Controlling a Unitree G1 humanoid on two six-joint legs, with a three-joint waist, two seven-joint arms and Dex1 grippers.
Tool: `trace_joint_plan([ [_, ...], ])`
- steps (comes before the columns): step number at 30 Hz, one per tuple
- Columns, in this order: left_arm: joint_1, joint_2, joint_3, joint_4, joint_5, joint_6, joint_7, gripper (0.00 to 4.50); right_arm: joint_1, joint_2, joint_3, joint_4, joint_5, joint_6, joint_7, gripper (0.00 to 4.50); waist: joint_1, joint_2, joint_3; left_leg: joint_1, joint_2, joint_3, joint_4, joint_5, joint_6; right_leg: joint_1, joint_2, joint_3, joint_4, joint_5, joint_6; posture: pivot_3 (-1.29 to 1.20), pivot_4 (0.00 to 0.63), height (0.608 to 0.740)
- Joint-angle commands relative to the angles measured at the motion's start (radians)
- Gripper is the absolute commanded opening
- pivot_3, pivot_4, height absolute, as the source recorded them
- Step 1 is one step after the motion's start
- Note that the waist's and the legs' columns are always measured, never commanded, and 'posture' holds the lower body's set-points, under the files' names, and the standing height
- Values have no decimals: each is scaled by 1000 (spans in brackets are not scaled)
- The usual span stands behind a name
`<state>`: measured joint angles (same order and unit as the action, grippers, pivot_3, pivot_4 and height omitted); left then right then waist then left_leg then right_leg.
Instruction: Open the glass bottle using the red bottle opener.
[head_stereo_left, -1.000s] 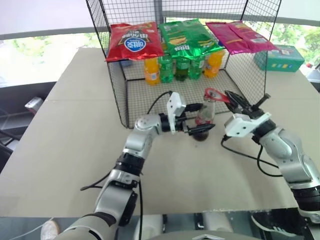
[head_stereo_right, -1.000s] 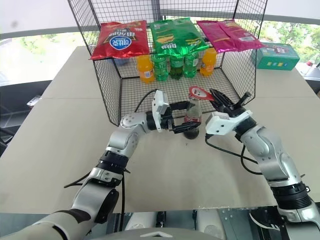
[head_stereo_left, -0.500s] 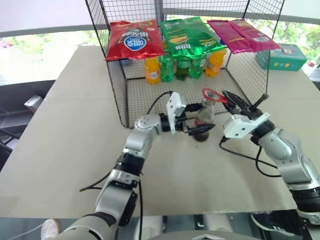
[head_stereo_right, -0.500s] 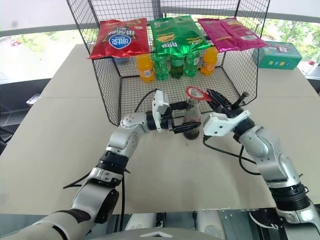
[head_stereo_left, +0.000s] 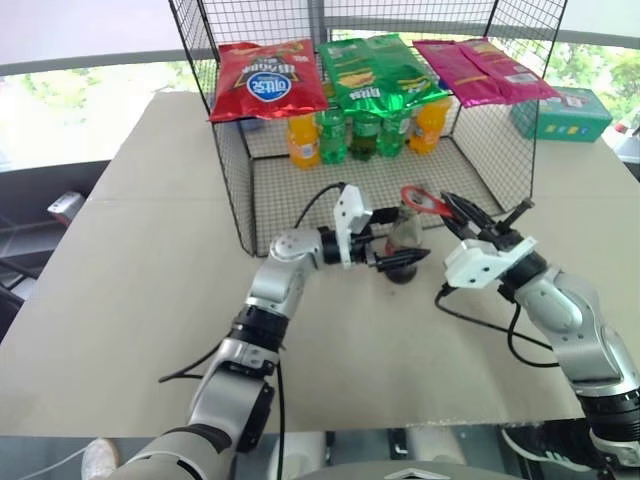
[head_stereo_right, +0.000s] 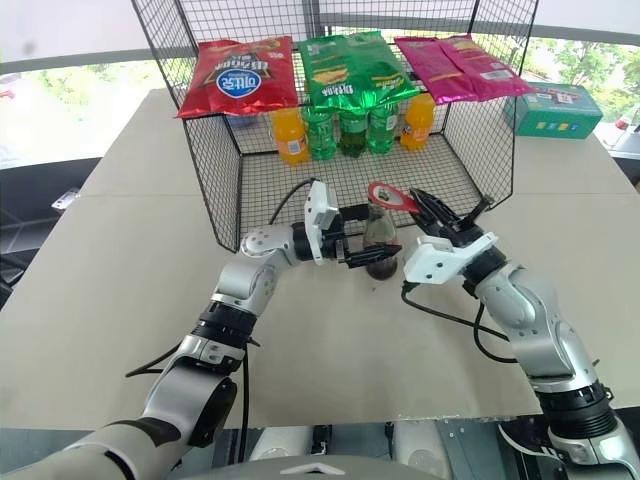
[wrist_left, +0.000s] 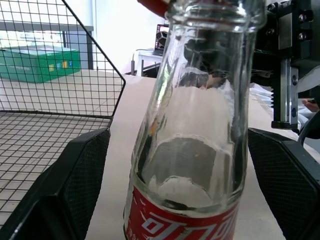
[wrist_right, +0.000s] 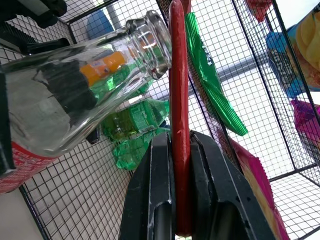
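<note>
Beige table before bright windows. Upper centre: wire cage with crisp bags over soda bottles; green box upper right. Centre: bottle between the wide-open left gripper; right gripper clamps the opener at its mouth.

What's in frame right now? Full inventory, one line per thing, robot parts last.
clear glass cola bottle: 1, dark liquid, red label, upright on table before the cage
flat red bottle opener: 1, at bottle mouth
black wire mesh cage: 1, on table
crisp bags: red, green, pink on cage shelf, more higher up
plastic soda bottles: orange and green, row at cage back
teal box: 1, table's far right
beige table: 1
left gripper: fingers either side of bottle
right gripper: shut on opener handle
</note>
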<state>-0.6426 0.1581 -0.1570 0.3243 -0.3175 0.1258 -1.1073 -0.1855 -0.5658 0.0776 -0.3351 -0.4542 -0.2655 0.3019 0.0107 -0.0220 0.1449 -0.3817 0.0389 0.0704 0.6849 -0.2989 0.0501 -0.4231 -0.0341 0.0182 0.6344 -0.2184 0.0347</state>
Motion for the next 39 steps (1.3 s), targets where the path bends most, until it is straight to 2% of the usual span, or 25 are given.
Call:
trace_joint_plan([
  [1,-5,-4,1,-24,-8,-16,-2,4429,-13,3,-30,-36,6,4,-7,0,0,0,0,0,0,0,0,0,0,0,0,0,0,0,0,0,150,740],
  [19,-3,-3,6,-35,-20,-14,-9,4429,-27,67,-80,-63,74,94,-25,0,0,0,0,0,0,0,0,0,0,0,0,0,0,2,4,0,150,740],
  [25,47,34,50,-157,-97,10,-33,4429,-28,190,-179,-125,233,348,-21,0,0,0,0,0,1,-1,0,0,-1,0,0,0,1,2,4,0,150,740],
  [31,130,90,93,-315,-177,75,-12,4429,-10,225,-263,-161,402,572,20,0,0,1,0,0,1,-2,0,0,0,0,0,0,1,2,4,0,150,740],
  [39,292,115,223,-570,-219,131,239,4429,163,188,-330,-243,728,963,178,0,0,1,0,0,2,-3,-1,0,0,0,-1,-1,1,2,4,0,150,740],
])
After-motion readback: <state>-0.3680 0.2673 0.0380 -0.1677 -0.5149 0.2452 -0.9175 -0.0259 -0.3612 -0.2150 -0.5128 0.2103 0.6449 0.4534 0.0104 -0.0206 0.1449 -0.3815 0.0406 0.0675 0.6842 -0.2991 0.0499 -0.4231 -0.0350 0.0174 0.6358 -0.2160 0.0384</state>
